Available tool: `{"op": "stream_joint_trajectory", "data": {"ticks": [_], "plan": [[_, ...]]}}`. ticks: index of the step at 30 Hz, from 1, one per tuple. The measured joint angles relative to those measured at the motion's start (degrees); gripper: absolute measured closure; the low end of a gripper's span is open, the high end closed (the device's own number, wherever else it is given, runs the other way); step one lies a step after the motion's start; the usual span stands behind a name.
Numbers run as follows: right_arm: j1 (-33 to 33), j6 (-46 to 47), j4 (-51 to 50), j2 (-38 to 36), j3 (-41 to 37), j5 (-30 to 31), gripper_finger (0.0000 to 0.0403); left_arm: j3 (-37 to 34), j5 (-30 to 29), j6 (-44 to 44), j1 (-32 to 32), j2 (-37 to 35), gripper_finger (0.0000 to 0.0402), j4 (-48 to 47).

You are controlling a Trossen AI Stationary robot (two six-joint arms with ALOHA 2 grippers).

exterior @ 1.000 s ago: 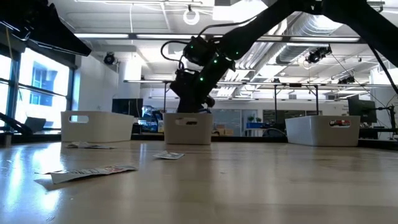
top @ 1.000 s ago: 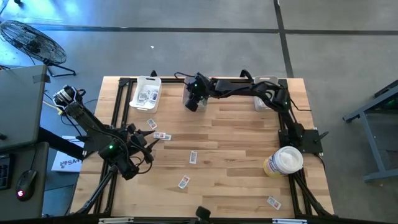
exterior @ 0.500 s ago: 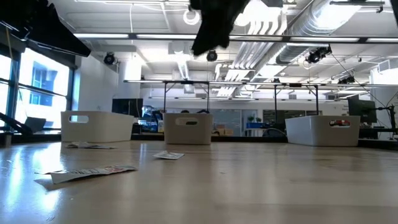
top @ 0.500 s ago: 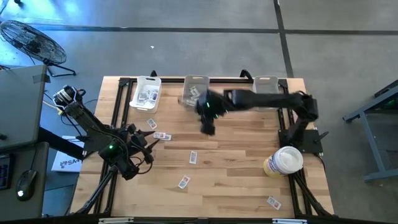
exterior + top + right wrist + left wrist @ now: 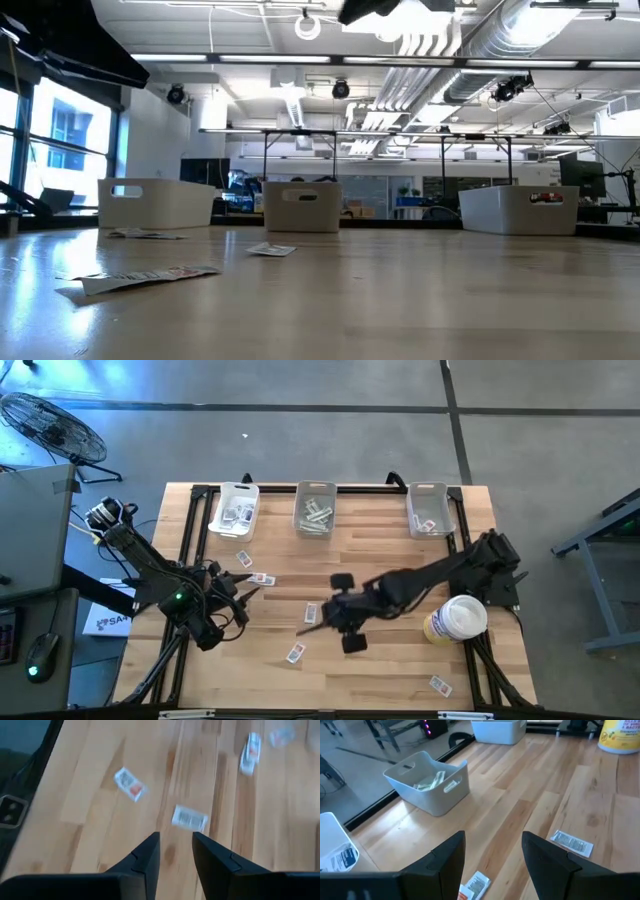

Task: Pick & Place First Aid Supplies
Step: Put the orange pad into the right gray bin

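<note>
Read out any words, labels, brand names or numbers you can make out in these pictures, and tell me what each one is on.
None can be read for certain.
Round tub: dark print on its yellow label, too blurred.
Packet: fine grey print, too small.
Bin: small label on its side, too small.
White box on the floor: blue lettering, too small.

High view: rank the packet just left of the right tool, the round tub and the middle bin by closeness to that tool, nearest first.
Measured from the right tool, over the table's middle:
1. Packet, just to its left.
2. Round tub, off to its right near the table's right edge.
3. Middle bin, at the far edge.
</note>
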Motion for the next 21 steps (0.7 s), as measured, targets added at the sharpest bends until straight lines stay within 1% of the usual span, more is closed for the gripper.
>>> {"op": "stream_joint_trajectory", "data": {"ticks": [4, 8, 10, 14, 17, 21], "plan": [[1.43, -5.58, 8.4, 4.67, 0.0, 4.33, 0.0289, 0.0, -1.0, 0.02, 0.0, 0.0, 0.0209, 1.06], [0.55, -8.78, 15.18, 10.78, 0.0, 4.17, 0.0288, 0.02, -2.36, 0.0, 0.0, 0.0, 0.0209, 1.11], [-0.16, -8.45, 16.27, 13.49, 0.0, 4.86, 0.0288, 0.0, -2.35, 0.0, 0.0, 0.0, 0.0209, 1.09], [-2.58, -3.13, 13.62, 16.23, -0.04, 9.84, 0.0288, 0.0, -2.35, 0.15, 0.0, 0.0, 0.0209, 1.05], [-5.43, 0.47, 13.89, 16.8, -0.02, 8.81, 0.0288, 0.0, -2.41, 0.31, 0.0, 0.0, 0.0209, 1.03], [-8.12, -2.97, 14.81, 18.21, -0.02, 4.17, 0.0289, 0.0, -2.42, 0.46, 0.0, 0.0, 0.0209, 1.02]]}}
